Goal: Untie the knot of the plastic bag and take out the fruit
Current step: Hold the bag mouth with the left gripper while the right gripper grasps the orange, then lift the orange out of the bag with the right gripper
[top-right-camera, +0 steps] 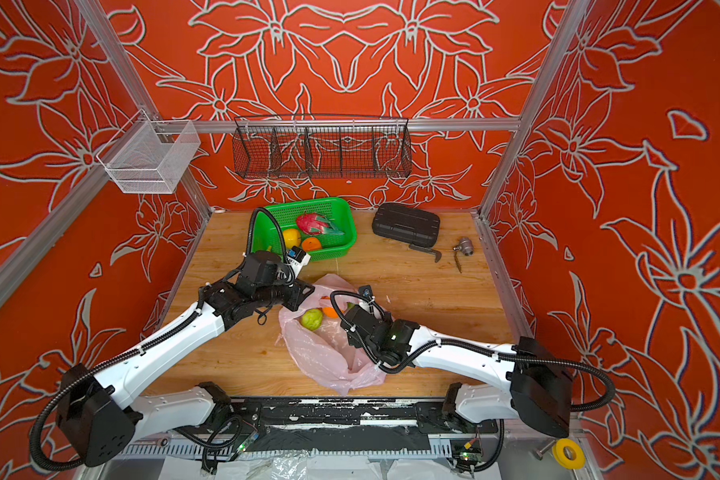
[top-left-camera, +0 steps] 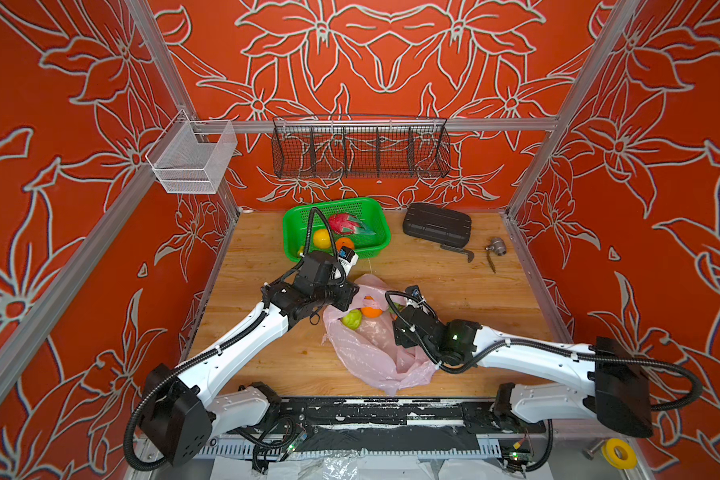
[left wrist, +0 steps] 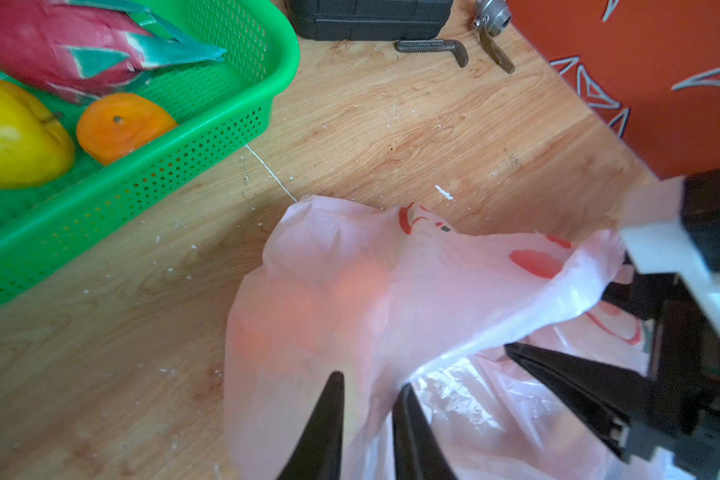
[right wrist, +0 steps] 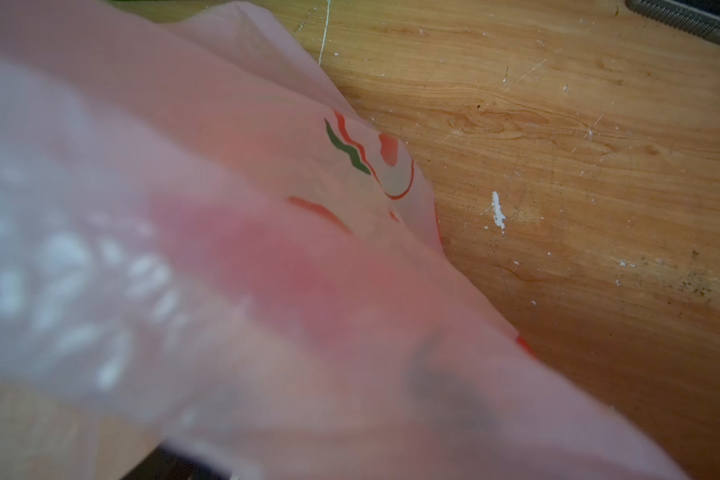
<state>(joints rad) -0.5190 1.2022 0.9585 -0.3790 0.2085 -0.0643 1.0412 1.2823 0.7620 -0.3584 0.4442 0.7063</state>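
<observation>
Found left gripper (left wrist: 371, 380) jaws narrow, pink film between the tips; cannot tell whether clamped. Cannot tell jaw state of right gripper (top-left-camera: 393, 314), reaching into the mouth of the plastic bag (top-left-camera: 371, 357). Noted bag lying open on the wooden tabletop (top-left-camera: 474, 299), fruit (top-left-camera: 371, 311) showing in its mouth. Logged green basket (top-left-camera: 337, 203) behind with more fruit, black case (top-left-camera: 437, 224) back right. Saw bare wood right of bag up to the red wall (top-left-camera: 641, 208).

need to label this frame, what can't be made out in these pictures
right gripper: plastic bag film blurs over the right wrist view; its own wrist covers it in both top views
left gripper: left wrist view, unclear whether it pinches film
fruit deeper inside: bag hides it
</observation>
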